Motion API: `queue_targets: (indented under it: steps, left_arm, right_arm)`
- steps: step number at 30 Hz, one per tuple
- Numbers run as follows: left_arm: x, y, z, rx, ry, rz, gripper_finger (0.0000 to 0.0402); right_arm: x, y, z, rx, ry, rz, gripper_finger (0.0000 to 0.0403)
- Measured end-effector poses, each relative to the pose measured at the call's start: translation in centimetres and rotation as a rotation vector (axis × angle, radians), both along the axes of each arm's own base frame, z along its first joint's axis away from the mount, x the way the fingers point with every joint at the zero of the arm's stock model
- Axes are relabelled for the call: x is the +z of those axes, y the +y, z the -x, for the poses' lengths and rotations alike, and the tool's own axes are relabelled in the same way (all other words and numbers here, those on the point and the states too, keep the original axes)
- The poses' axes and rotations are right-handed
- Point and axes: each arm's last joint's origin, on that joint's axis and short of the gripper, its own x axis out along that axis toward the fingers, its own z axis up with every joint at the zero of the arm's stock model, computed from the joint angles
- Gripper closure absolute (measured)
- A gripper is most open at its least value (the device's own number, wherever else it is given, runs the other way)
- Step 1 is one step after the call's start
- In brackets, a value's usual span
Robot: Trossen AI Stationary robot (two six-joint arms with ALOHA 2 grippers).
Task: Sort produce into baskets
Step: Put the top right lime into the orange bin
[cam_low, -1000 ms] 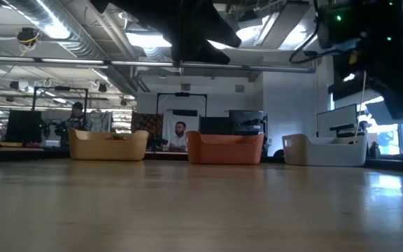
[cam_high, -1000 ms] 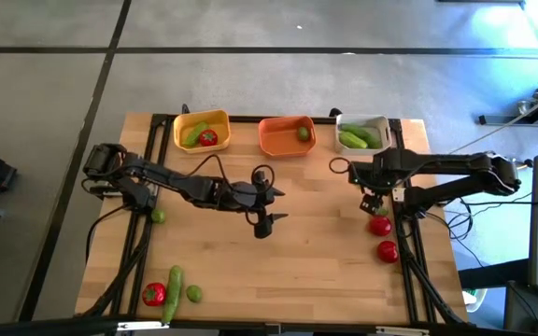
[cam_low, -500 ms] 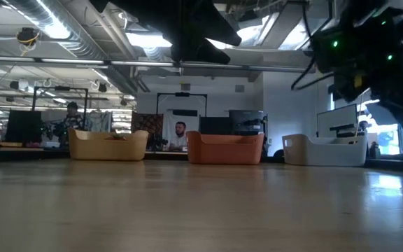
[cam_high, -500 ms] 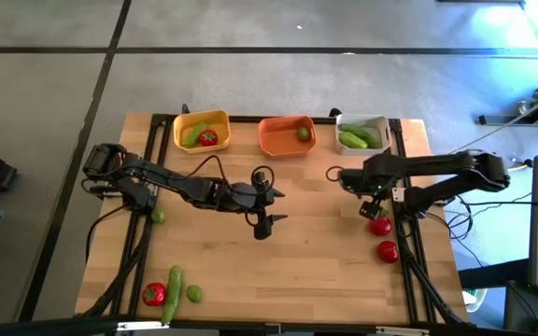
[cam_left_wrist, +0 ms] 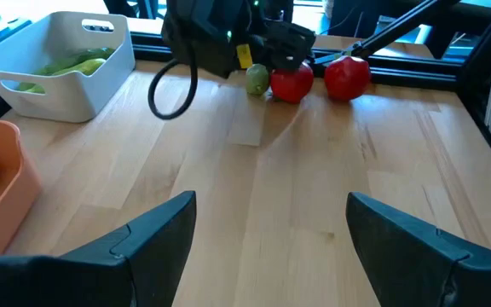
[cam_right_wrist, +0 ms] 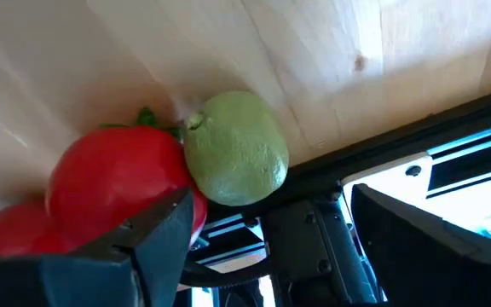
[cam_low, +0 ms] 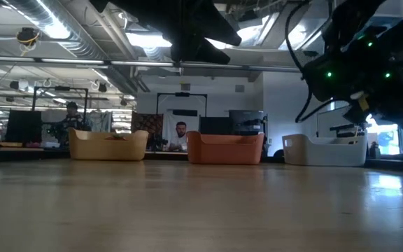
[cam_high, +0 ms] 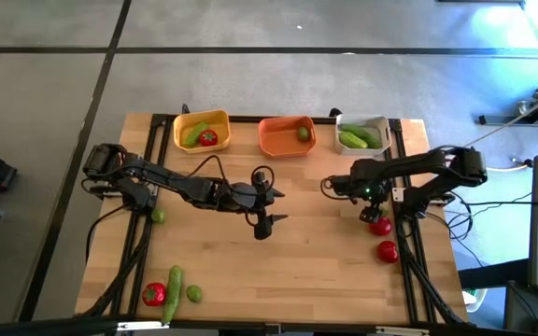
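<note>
My right gripper (cam_high: 372, 211) hangs open, pointing steeply down, over a yellow-green lime (cam_right_wrist: 235, 149) by the table's right edge. The lime lies on the wood against a red tomato (cam_right_wrist: 113, 181); a second tomato (cam_high: 388, 250) lies nearer the front. The lime shows between my right gripper's fingers (cam_right_wrist: 271, 198), and I see no touch. My left gripper (cam_high: 276, 206) waits open above the table's middle. Along the far edge stand a yellow basket (cam_high: 219, 119), an orange basket (cam_high: 271, 142) and a white basket (cam_high: 379, 121), each holding produce.
A black metal rail (cam_right_wrist: 314, 230) runs beside the lime and the tomatoes at the right edge. A tomato (cam_high: 154, 294), a cucumber (cam_high: 174, 282) and a lime (cam_high: 194, 293) lie at the front left. Another lime (cam_high: 158, 217) lies beside the left arm. People show in the room beyond.
My right gripper has come down toward the lime and tomatoes at the right edge and has tipped to point less steeply down, while its arm has swung a little toward the table's left. The produce has not moved.
</note>
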Motion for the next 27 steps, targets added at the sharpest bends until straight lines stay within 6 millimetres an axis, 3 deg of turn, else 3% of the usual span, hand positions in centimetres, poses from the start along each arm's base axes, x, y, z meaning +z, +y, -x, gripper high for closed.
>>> queue_targets:
  steps: [10, 18, 27]
  left_arm:
    - [0.0, 0.0, 0.0, 0.0, 0.0, 0.0, 0.0103]
    - [0.0, 0.0, 0.0, -0.004, 0.001, -0.009, 0.0103]
    - [0.0, 0.0, 0.0, -0.005, 0.001, -0.009, 0.0103]
  right_arm:
    - [-1.8, -0.1, -0.6, 0.028, 0.1, -0.04, 0.01]
    - [-2.3, -0.1, -1.2, 0.03, 0.044, -0.046, 0.01]
    - [-3.1, 0.0, -0.3, 0.025, 0.072, -0.056, 0.01]
